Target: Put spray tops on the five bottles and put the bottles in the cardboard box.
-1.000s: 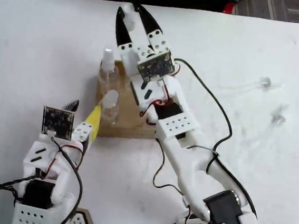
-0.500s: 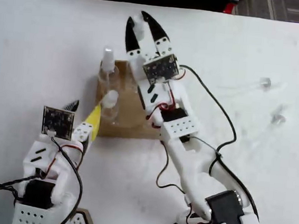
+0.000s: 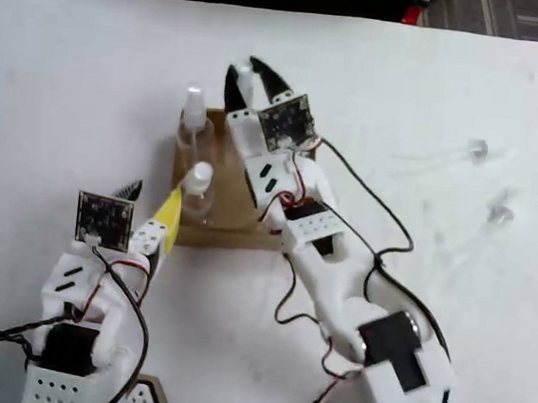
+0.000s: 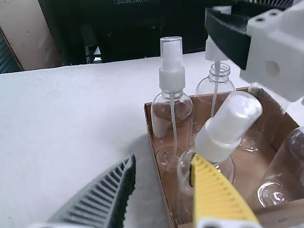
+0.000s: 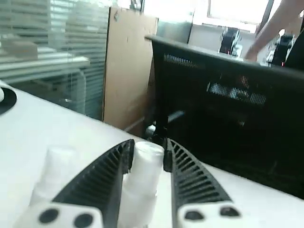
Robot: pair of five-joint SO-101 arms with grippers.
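While the right gripper (image 5: pixel 147 146) presses its two black fingers on a white spray top (image 5: pixel 145 173), we see it above the far part of the cardboard box (image 3: pixel 233 229). In the left wrist view the thin tube of this spray top goes down into the open neck of an uncapped bottle (image 4: pixel 216 85), which stands at the far side of the box. Just left of it, in the far left corner, a capped bottle (image 4: pixel 172 102) stands upright with its top already on. A second capped bottle (image 4: pixel 209 164) stands in the near left corner. Another clear bottle (image 4: pixel 285 164) is in the right part of the box, and its top is hidden from us.

At the near left of the box we find the left gripper (image 3: pixel 150 201), with the jaws apart and nothing between them. Its yellow finger (image 4: pixel 216 194) is just beside the second capped bottle; we cannot tell if they touch. Its grey finger (image 4: pixel 102 199) hangs over the white table (image 3: pixel 72 68). Well apart, on the right side of the table, two loose spray tops (image 3: pixel 476 148) (image 3: pixel 501 215) lie with their thin tubes.
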